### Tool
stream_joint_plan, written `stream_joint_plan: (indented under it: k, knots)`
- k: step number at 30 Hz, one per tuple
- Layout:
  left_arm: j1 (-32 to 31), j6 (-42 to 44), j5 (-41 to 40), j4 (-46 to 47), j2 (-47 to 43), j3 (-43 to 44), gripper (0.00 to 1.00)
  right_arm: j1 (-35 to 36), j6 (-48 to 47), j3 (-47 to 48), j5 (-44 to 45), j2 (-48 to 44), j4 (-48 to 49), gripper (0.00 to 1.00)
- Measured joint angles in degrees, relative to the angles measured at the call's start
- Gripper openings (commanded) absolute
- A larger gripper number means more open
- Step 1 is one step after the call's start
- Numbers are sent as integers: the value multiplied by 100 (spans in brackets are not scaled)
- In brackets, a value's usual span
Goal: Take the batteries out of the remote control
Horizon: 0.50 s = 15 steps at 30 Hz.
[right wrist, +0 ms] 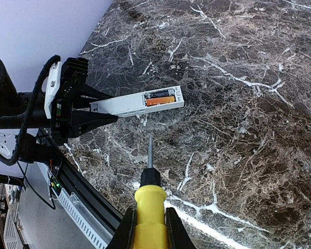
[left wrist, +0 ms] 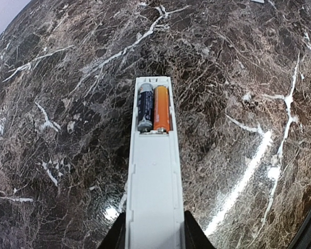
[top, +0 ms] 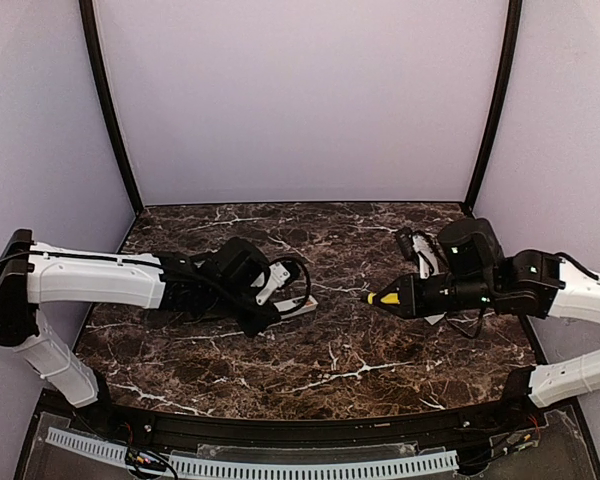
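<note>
I am bracing the remote control while I am aiming a screwdriver at its open bay.

My left gripper (left wrist: 155,236) is clamping the remote control (left wrist: 154,176) by its near end, back side up, near the middle of the desk (top: 360,370) and a little toward the left edge; whether it is resting on the marble I cannot tell. I am holding it this way so that the uncovered battery bay (left wrist: 154,85) is facing upward and the body is not sliding under a prying load. The batteries (left wrist: 161,109), one orange and one dark, are lying side by side in the bay, not yet lifted. My right gripper (right wrist: 149,228) is clenching the yellow handle of the screwdriver (right wrist: 150,199), toward the right edge; its tip is pointing at the bay but is well apart from it, presumably lining up a lever stroke.
</note>
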Motion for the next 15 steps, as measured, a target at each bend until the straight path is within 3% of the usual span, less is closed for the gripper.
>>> stream_joint_plan:
  k: [15]
  knots:
    - [-26,533,599,-367,306,0,0,238,-9,376,-109,1191,133,0]
